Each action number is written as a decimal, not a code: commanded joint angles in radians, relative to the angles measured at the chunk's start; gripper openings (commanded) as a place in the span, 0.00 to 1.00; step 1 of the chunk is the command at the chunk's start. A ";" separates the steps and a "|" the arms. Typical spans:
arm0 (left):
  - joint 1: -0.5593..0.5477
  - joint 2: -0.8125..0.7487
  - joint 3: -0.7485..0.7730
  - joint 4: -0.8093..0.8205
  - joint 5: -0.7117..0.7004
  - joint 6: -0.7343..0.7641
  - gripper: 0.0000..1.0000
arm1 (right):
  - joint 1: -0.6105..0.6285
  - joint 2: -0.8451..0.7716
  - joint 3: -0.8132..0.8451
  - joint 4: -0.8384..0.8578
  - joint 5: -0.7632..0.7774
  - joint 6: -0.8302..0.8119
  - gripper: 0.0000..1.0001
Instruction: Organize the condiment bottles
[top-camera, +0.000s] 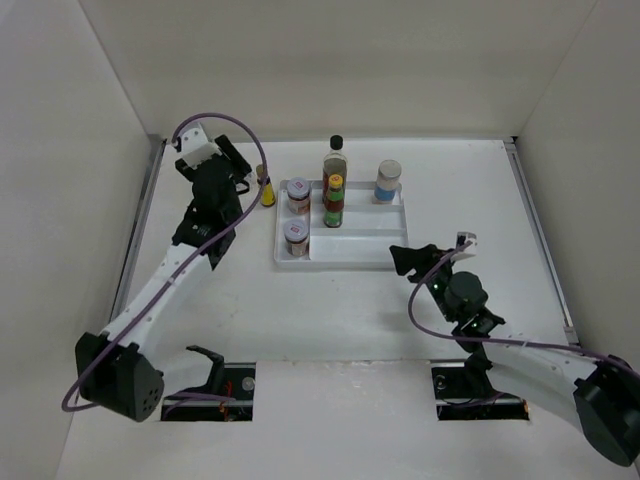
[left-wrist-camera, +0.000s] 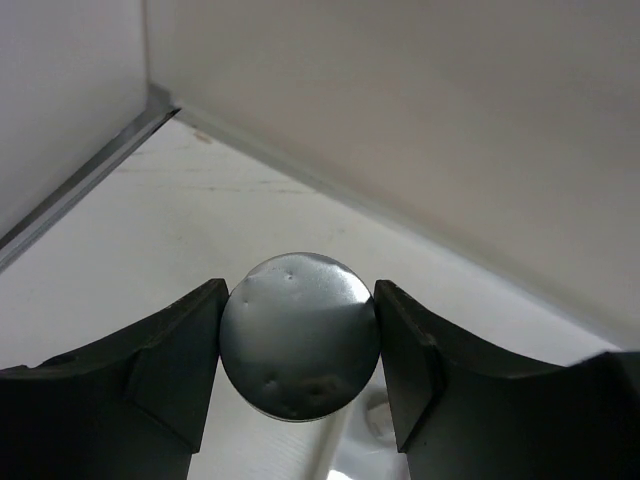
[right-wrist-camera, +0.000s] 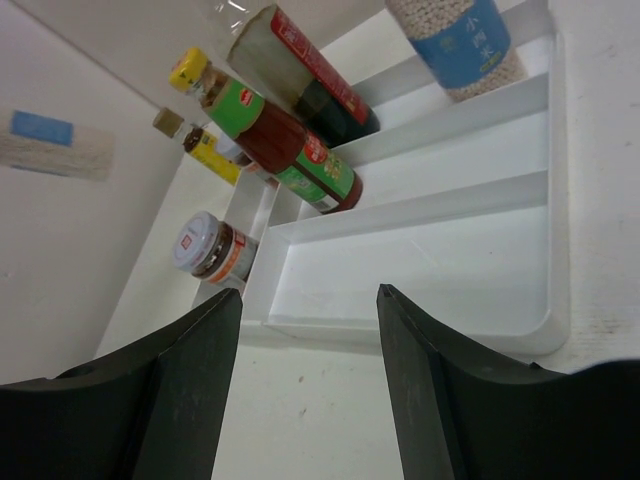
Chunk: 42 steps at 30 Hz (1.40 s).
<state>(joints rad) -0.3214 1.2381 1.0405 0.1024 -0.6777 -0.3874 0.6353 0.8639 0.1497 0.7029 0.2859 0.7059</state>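
While the left arm (top-camera: 170, 270) stretches far, left fingers (left-wrist-camera: 170, 380) clamp silver-lidded bottle (left-wrist-camera: 300, 335), right fingers (right-wrist-camera: 190, 390) parted, empty

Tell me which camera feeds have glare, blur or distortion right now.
Left wrist: sheen on top of the silver-lidded jar, dents readable. Right wrist: wide-angle view leans the bottles, white tray sharp. Top external: even light, soft shadows, no glare.

Ahead of my right gripper (top-camera: 400, 258): tray (top-camera: 350, 248) near wall, front trough open beyond it. Bottles (top-camera: 334, 205) block the rear steps, two jars (top-camera: 298, 195) the left column. Yellow-labelled bottle (top-camera: 266, 190) stands between my left arm (top-camera: 200, 230) and tray; back wall close behind
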 joint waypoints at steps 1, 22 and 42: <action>-0.096 -0.110 -0.020 0.114 -0.010 0.019 0.31 | -0.010 -0.026 -0.013 0.027 0.056 0.010 0.63; -0.551 0.144 0.023 0.217 0.012 0.065 0.32 | -0.073 -0.032 -0.025 -0.013 0.076 0.038 0.63; -0.591 0.328 -0.132 0.341 0.021 0.028 0.51 | -0.075 -0.019 -0.012 -0.014 0.049 0.035 0.63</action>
<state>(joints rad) -0.9031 1.5784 0.9279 0.3252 -0.6533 -0.3340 0.5636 0.8612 0.1223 0.6579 0.3397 0.7380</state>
